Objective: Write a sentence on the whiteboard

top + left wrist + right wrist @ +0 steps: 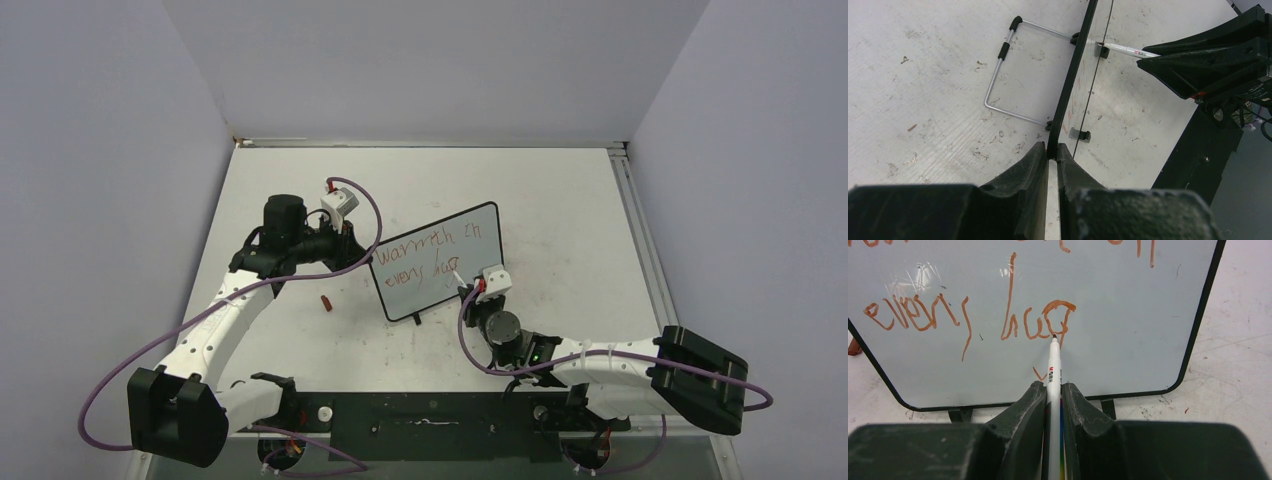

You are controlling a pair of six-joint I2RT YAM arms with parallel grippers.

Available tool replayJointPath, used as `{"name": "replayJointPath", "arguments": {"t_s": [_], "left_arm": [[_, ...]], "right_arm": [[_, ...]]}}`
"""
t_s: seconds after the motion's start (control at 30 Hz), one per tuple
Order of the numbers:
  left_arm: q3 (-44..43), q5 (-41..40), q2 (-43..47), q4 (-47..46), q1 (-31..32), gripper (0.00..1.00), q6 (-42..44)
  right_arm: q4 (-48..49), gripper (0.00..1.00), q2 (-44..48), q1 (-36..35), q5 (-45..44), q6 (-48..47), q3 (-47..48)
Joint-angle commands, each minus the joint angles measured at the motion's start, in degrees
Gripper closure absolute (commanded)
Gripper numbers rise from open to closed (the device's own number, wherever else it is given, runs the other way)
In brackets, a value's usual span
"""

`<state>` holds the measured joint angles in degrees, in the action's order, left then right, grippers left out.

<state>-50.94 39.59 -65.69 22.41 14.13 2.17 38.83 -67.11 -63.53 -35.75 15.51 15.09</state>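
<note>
Left of the whiteboard (436,262), a small red object (325,301) lies on the table (560,200)

I count one whiteboard (1128,330) on my counter (560,200), carrying one sentence (968,322) in two lines of red writing. It has two small black feet (1108,407) under its lower edge and one wire stand (998,75) behind it. Beyond that I see one marker (1053,367), one small red piece (325,301) lying loose, and two grippers: the left gripper (1052,149) and the right gripper (1053,386).
</note>
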Motion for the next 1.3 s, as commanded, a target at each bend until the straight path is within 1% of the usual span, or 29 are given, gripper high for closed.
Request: {"name": "replayJointPath", "arguments": {"t_s": [0.0,0.2,0.43,0.67,1.27], "left_arm": [[0.4,-1.3,-0.3,2.1,-0.2,1.0,1.1],[0.5,-1.4,-0.3,2.1,-0.2,1.0,1.0],[0.5,-1.5,-0.2,2.2,-0.2,1.0,1.1],[0.6,-1.4,-0.3,2.2,-0.2,1.0,1.1],[0.4,-1.4,-0.5,2.1,-0.2,1.0,1.0]], "right_arm": [[-0.4,0.95,0.0,-0.1,-2.1,0.5,-0.4],[-0.6,0.95,2.6,-0.2,-2.3,-0.6,-0.4],[-3.7,0.95,6.5,-0.2,-4.7,0.1,-1.3],[-4.2,0.95,5.9,-0.1,-4.8,1.1,-1.7],[-0.1,0.95,1.4,1.3,-3.0,-0.9,-0.4]]}}
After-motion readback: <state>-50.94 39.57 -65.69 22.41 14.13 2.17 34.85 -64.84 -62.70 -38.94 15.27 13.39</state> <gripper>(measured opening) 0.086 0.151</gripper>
